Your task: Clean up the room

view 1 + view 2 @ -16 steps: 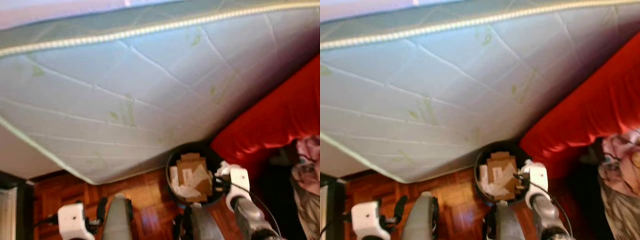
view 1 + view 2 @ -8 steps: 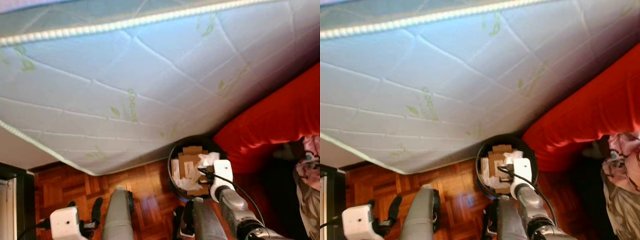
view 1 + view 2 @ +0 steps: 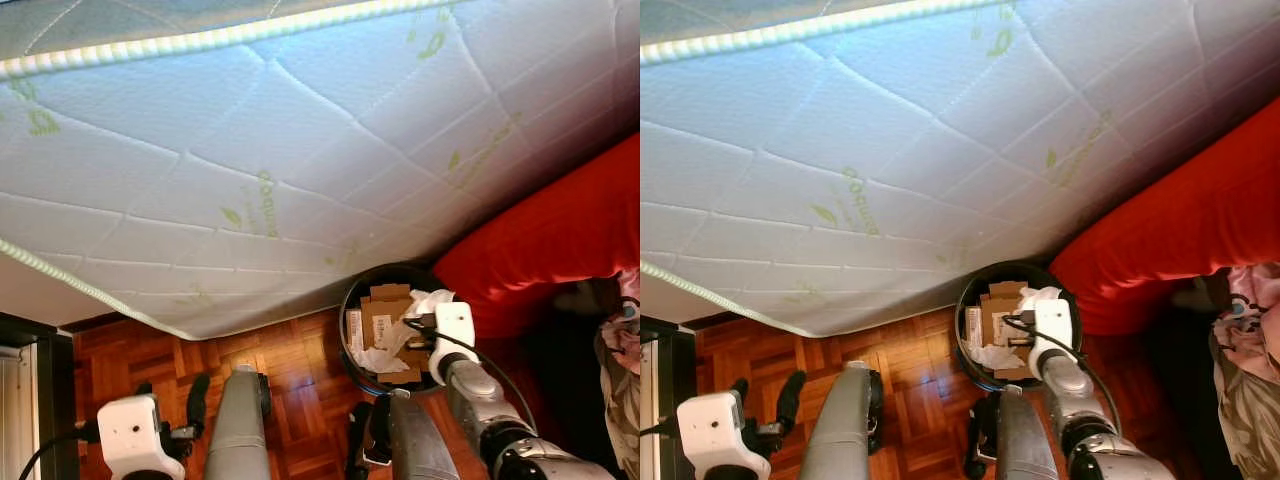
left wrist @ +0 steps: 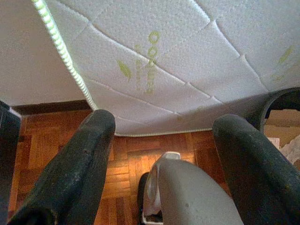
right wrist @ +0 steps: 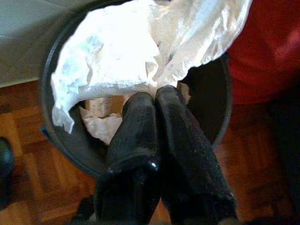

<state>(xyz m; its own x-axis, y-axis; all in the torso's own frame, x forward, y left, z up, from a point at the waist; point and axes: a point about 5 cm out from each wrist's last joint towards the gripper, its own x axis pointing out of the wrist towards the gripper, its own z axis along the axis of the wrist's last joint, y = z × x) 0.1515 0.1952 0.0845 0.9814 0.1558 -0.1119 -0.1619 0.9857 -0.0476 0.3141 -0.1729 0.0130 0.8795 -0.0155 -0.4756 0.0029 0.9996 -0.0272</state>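
Pinching one white tissue point(image 5: 140, 51), right gripper point(image 5: 157, 96) over one bin point(image 3: 352, 300), perhaps cardboard inside.

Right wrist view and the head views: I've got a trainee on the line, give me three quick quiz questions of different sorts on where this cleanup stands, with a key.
1. True or false: the right gripper is shut on the white crumpled paper, directly over the black waste bin.
2. Multiple choice: what already lies in that bin? A) cardboard pieces and white paper B) socks C) bottles
3. Fill in: the left gripper, idle low over the parquet floor beside the white mattress, has its fingers ____.

Key: 1 true; 2 A; 3 open
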